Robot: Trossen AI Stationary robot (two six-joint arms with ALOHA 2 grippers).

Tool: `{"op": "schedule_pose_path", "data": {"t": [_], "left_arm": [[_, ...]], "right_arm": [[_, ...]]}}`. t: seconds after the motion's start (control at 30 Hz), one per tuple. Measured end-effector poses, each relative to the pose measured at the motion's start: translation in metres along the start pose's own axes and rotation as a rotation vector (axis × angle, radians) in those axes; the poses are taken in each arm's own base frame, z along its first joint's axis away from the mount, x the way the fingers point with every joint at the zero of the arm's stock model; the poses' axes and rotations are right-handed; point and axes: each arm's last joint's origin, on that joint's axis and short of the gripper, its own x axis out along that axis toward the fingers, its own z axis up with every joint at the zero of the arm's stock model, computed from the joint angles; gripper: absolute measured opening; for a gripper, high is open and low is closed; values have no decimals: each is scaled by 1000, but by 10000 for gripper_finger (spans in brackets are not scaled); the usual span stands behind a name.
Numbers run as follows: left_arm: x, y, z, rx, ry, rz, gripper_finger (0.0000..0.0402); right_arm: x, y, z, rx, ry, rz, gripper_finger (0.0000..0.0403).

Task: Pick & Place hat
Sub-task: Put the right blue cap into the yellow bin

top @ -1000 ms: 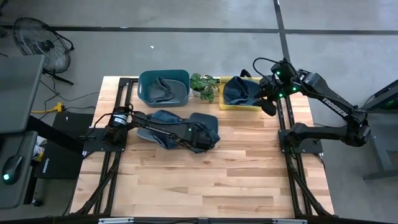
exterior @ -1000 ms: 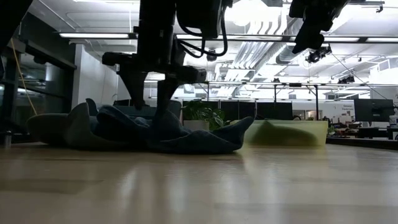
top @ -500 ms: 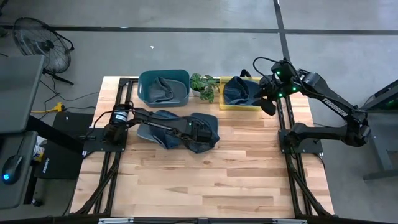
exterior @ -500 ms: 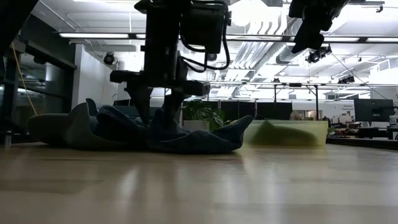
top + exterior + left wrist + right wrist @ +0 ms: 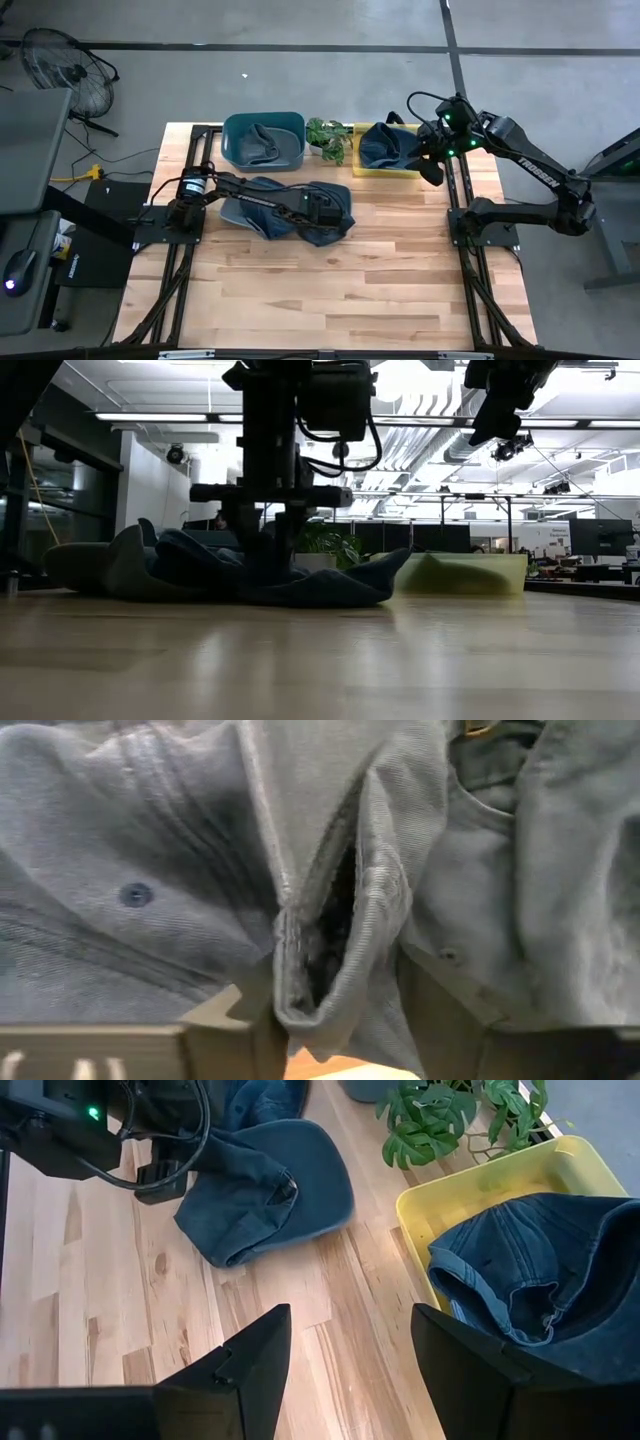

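Observation:
Blue denim hats (image 5: 285, 205) lie in a heap on the table between the two arms, seen low on the wood in the low view (image 5: 300, 585). My left gripper (image 5: 322, 212) (image 5: 268, 560) stands over the heap's right-hand hat, pointing down, and is closing on a fold of it (image 5: 335, 1010). My right gripper (image 5: 432, 165) (image 5: 350, 1350) hangs open and high near the yellow bin (image 5: 385, 172) at the far right. That bin holds another denim hat (image 5: 540, 1270). One more hat (image 5: 258, 145) sits in the teal bin (image 5: 232, 130). My left gripper is closing on a raised fold of the denim hat (image 5: 340, 950) between its two fingers, the cloth doubled over with a dark slit between the layers. The fingers (image 5: 250, 1020) come from above, pointing down. The hat lies on the table, slack around the fingers.
A potted plant (image 5: 328, 135) (image 5: 440, 1120) stands between the teal bin and the yellow bin (image 5: 470, 1190) along the far edge. Bare wood stretches over the near half of the table (image 5: 330, 290). Black frame rails run along both sides.
In the low view my left gripper's fingers, about half open a second ago, have moved closer together and are still closing on the hat. The hat heap stays on the table. My right arm has kept still.

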Motion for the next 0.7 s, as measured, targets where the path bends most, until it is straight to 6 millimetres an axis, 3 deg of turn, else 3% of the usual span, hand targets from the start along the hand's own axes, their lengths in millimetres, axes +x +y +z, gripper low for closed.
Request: {"op": "schedule_pose_path", "data": {"t": [0.33, 0.53, 0.7], "left_arm": [[0, 0, 1, 22, -34, 6, 15], [-1, 0, 1, 101, -19, -2, 7], [-26, 6, 6, 157, -43, -58, 5]], "right_arm": [[0, 0, 0, 0, -1, 0, 202], [0, 0, 0, 0, -1, 0, 202], [0, 0, 0, 0, -1, 0, 202]]}}
